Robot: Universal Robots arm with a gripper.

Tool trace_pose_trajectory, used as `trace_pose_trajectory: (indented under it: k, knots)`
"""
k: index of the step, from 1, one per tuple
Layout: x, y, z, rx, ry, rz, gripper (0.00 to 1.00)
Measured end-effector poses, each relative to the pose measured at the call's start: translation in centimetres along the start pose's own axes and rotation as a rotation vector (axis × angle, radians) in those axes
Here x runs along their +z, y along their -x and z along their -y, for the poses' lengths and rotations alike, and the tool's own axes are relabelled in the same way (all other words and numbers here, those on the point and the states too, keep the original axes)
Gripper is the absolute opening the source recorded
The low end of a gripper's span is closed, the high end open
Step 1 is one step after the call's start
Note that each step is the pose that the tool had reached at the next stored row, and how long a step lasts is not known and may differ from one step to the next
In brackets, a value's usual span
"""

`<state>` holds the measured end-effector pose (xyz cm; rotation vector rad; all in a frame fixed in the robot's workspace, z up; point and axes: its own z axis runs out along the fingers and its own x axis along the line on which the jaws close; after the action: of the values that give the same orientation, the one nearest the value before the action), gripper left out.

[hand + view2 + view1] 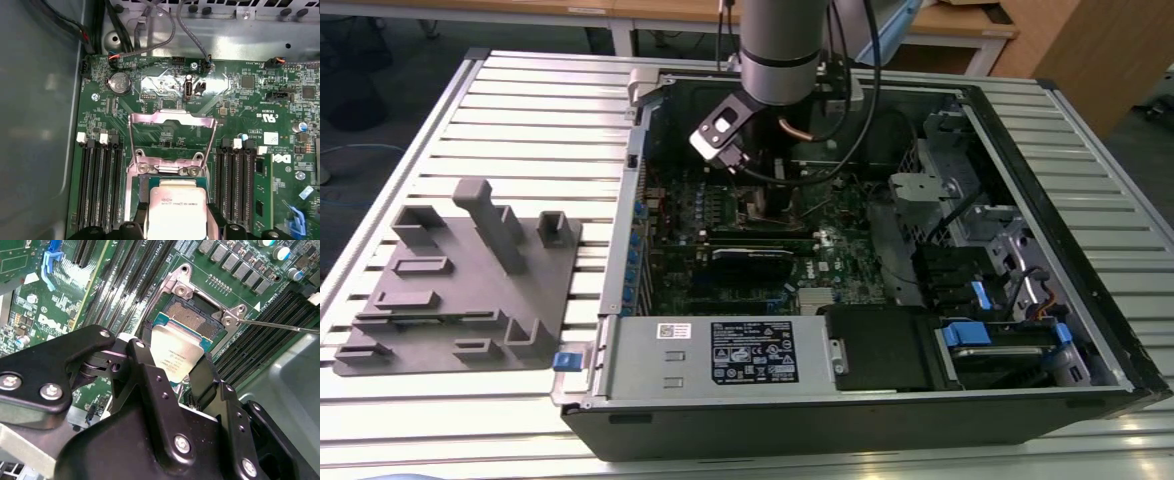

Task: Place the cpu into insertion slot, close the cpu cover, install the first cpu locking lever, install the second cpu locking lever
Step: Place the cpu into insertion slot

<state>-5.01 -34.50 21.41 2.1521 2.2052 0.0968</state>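
My gripper (175,367) is shut on the cpu (176,351), a small square chip with a silvery top, held by two opposite edges between black fingers (141,362). The chip hangs slightly tilted just over the insertion slot (192,315), whose dark contact field shows beyond the chip's far edge. In the first wrist view the cpu (175,210) sits between the fingers (141,215), and the cpu cover (172,119), a thin silver frame, stands flipped open behind the slot (167,176). A thin metal locking lever (280,325) sticks out sideways. In the exterior view the gripper (750,182) is low inside the case.
The open computer case (1067,230) lies on a slatted table. Long black memory slots (100,185) flank the socket on both sides. A black card (754,265) and a power supply box (720,350) lie nearer the front. A grey fixture block (454,280) sits at the exterior view's left.
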Motion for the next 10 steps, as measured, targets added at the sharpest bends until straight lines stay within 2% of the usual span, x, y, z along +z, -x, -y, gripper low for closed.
trace_pose_trajectory:
  k: [10]
  knots:
    - [0.37,-0.06,0.19,0.006,0.0000,0.0006,0.54]
